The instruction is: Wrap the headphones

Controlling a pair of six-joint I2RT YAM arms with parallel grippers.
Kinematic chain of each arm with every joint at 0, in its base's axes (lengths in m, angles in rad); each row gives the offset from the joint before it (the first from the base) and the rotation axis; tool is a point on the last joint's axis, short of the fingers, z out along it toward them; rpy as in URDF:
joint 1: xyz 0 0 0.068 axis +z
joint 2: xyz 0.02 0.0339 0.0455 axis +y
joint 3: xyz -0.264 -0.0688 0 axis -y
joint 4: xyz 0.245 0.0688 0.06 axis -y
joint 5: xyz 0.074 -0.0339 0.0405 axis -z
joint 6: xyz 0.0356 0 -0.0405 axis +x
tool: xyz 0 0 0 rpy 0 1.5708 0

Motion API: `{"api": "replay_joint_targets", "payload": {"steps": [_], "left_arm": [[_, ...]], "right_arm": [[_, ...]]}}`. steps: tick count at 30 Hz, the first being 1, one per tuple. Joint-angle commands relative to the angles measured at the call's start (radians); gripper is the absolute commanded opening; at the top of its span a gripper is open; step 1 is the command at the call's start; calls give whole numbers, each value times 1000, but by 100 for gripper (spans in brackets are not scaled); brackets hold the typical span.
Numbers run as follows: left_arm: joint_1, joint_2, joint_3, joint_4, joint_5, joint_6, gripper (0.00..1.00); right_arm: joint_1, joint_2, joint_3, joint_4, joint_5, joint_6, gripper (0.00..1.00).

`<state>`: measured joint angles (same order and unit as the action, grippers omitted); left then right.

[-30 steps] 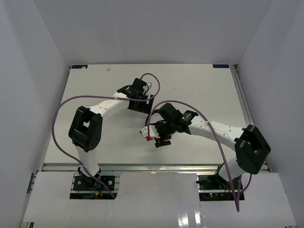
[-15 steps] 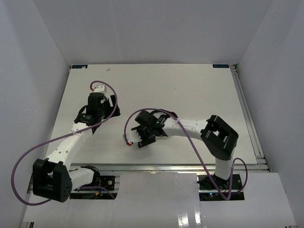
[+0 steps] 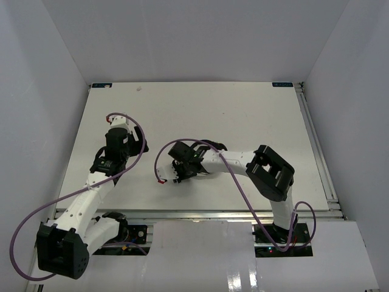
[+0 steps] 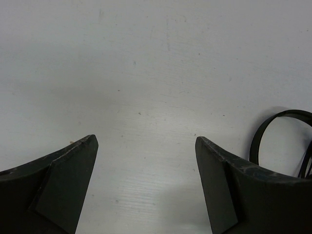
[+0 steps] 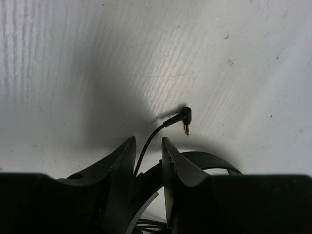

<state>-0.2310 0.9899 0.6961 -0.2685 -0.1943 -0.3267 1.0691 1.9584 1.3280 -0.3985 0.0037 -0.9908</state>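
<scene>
Top view: the headphones (image 3: 182, 176) are located near the middle of the table (image 3: 255, 115), largely covered by the right gripper (image 3: 180, 169). The left gripper (image 3: 114, 149) is positioned well apart to the left.

Left wrist view: the jaws are spread wide above the table. An arc of the headband (image 4: 261, 129) is seen at the right edge.

Right wrist view: the jaws are drawn together on the thin cable (image 5: 146, 146). Its jack plug (image 5: 185, 116) is seen just ahead of the fingertips.
</scene>
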Motion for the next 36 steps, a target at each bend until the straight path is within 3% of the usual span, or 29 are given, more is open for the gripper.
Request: {"api": "replay_joint_targets", "payload": {"steps": [1, 3, 7, 19, 24, 36], "left_arm": [[5, -74, -22, 29, -63, 0, 92], [5, -84, -26, 27, -66, 0, 93], [5, -87, -27, 25, -72, -1, 93], [5, -83, -29, 28, -65, 0, 93], [5, -79, -32, 28, -57, 0, 93], [5, -74, -33, 31, -42, 0, 93]], "right_arm": [[6, 35, 53, -39, 7, 27, 26], [5, 30, 57, -46, 0, 36, 16], [3, -10, 58, -66, -85, 53, 9], [-122, -247, 8, -58, -344, 143, 8], [-207, -283, -49, 4, -338, 243, 8], [-279, -241, -111, 91, -248, 439, 8]]}}
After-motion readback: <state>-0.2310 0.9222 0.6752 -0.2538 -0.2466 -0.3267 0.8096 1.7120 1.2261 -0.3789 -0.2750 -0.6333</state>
